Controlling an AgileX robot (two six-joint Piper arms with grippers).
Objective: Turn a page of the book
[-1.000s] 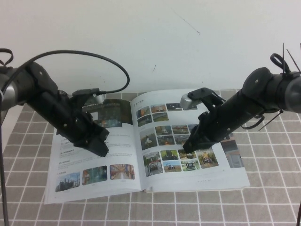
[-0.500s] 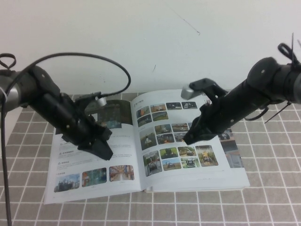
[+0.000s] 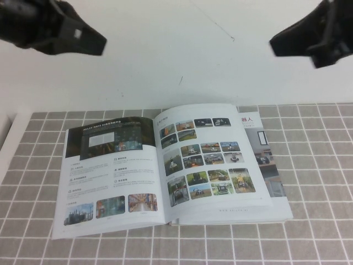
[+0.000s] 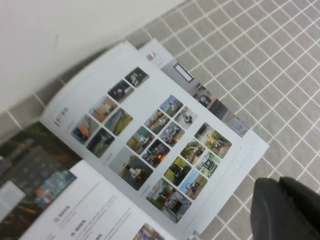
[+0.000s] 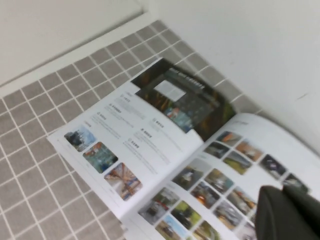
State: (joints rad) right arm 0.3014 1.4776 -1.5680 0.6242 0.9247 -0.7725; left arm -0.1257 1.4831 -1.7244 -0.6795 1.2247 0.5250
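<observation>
The left gripper (image 3: 83, 40) hangs high above and to the left of the book (image 3: 171, 168), well clear of it; whether its fingers are spread or closed cannot be told. The book lies open and flat on the grey-tiled counter (image 3: 314, 232), its far edge close to the white wall (image 3: 176, 61). The page (image 3: 113, 171) forms the left half of the spread, white and glossy, with a dark banner photo across its top, blocks of small text below and a row of small colour photos along its near edge. Right of the spine lies a leaf with a grid of colour photos (image 3: 207, 160), and past that leaf's outer edge a strip of another leaf shows. The right gripper (image 3: 309, 38) hangs high above and to the right of the book, touching nothing; its fingers' spread cannot be told either.
</observation>
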